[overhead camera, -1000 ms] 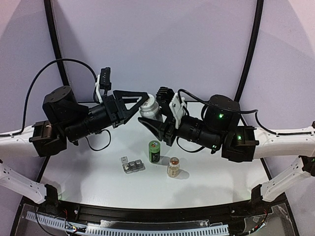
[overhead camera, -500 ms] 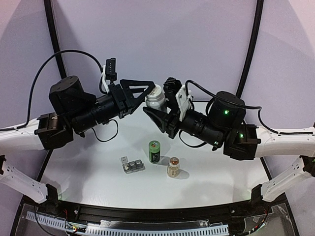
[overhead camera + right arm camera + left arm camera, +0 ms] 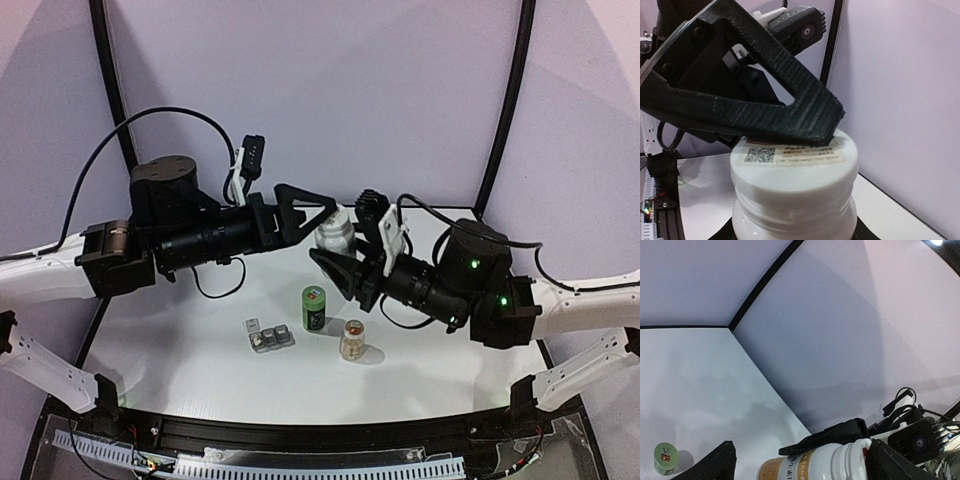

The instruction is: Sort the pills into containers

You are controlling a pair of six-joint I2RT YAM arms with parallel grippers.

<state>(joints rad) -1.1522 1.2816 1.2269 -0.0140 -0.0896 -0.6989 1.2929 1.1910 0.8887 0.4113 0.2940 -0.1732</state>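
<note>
**Cap comes next:** On the white desk, nearest the arm bases, sits a low grey pill box with three square cells under clear lids. A squat amber-tinted jar stands at its 3 o'clock and a glossy green bottle at its 1 o'clock. Aloft toward 12 o'clock, the right pincer is clamped on the body of a smooth white plastic bottle. The left pincer stands apart, its ridged black triangular fingers straddling the flat, labelled cap, one lying across its top. The cap looks still on, so unscrewing appears to be the step. The left fingers should seat squarely on the cap's rim before closing, then turn about the bottle's axis while the right holds firm; the slick plastic invites slip. Behind, pale matte walls meet at black seams.
</note>
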